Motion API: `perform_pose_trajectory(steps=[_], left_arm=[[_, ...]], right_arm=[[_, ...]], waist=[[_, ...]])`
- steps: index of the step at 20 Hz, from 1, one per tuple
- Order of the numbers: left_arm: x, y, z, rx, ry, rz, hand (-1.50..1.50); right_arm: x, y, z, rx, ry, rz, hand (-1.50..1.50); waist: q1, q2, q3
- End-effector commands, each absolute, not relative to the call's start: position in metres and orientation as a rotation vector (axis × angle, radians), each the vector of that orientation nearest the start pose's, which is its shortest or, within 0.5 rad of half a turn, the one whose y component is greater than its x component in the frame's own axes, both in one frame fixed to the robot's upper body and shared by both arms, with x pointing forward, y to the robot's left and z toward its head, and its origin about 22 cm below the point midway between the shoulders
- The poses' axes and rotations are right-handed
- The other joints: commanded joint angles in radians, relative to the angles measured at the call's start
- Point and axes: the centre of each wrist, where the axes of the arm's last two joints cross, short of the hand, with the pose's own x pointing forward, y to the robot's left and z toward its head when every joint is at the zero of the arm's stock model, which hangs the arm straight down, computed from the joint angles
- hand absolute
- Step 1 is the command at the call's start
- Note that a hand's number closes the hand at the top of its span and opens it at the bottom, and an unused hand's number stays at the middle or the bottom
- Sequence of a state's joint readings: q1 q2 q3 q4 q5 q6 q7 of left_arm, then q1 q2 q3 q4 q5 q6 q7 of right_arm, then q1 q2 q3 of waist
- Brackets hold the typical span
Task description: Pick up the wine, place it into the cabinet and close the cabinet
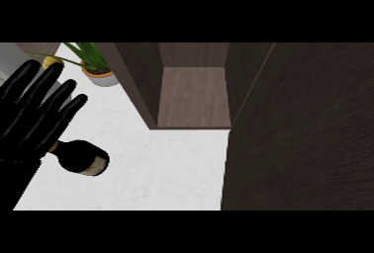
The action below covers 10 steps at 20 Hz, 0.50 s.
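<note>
Nearby, plant (100,75) sits just L of cabinet (194,99).

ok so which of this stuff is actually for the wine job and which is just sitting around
For the job:
wine bottle
cabinet, standing open
cabinet door
left robot hand, open at the view's left edge

Just lying about:
potted plant
small yellow thing beside the plant

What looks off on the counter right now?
Only the wine: it appears tilted, neck toward the open left hand, though the steep view may cause that. Nothing spilled; the cabinet stands open.
</note>
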<state>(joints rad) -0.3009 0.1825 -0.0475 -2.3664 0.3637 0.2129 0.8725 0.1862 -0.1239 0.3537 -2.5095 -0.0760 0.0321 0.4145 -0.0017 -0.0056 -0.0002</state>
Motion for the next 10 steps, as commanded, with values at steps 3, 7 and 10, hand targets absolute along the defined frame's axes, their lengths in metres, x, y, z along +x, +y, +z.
perform_pose_trajectory(steps=[3, 7, 10], left_arm=[[0.143, 0.22, 0.246, -0.342, -1.768, -0.106, -1.5], [0.155, 0.227, 0.243, -0.282, -1.758, -0.086, -1.5], [0.147, 0.233, 0.256, -0.269, -1.749, -0.082, -1.5]], right_arm=[[0.093, -0.205, 0.205, 0.318, -1.929, 0.25, -1.5], [0.086, -0.205, 0.204, 0.31, -1.937, 0.283, -1.5], [0.083, -0.201, 0.203, 0.311, -1.932, 0.251, -1.5]], waist=[[0.011, -0.002, 0.0], [0.0, -0.001, 0.0], [0.001, -0.005, 0.0]])
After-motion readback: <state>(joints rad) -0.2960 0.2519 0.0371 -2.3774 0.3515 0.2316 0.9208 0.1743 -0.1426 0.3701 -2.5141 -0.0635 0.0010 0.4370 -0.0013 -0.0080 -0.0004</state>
